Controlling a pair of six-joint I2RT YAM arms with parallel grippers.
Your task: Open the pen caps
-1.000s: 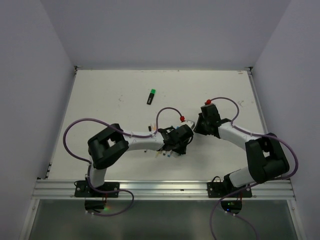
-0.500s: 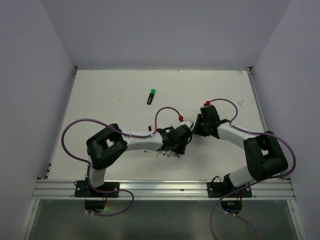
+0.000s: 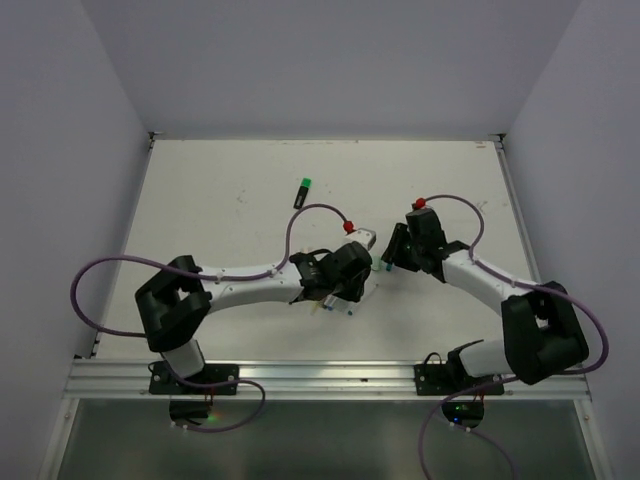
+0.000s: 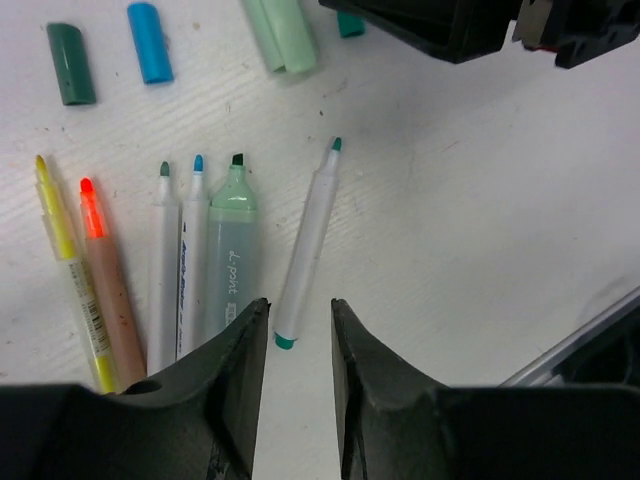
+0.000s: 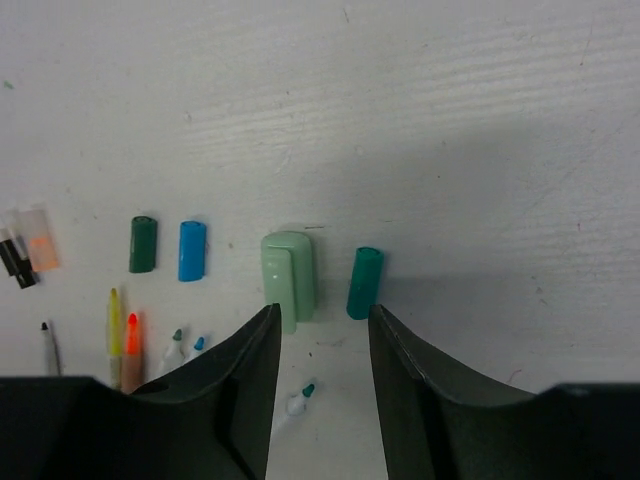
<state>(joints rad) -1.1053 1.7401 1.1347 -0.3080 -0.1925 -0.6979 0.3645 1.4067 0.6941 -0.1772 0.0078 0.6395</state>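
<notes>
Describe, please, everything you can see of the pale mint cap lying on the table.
The pale mint cap is a stubby, matte plastic cap with a raised clip strip along its top and a rounded far end. It lies flat on the white table, off any marker, between the blue cap and the teal cap, touching neither, just ahead of the open right gripper, unheld.

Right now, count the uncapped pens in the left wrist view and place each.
6, in a row, left to right: yellow highlighter, orange highlighter, green-tipped pen, blue-tipped pen, mint highlighter, then a teal-tipped pen, tilted and apart. Others may lie outside the frame.
</notes>
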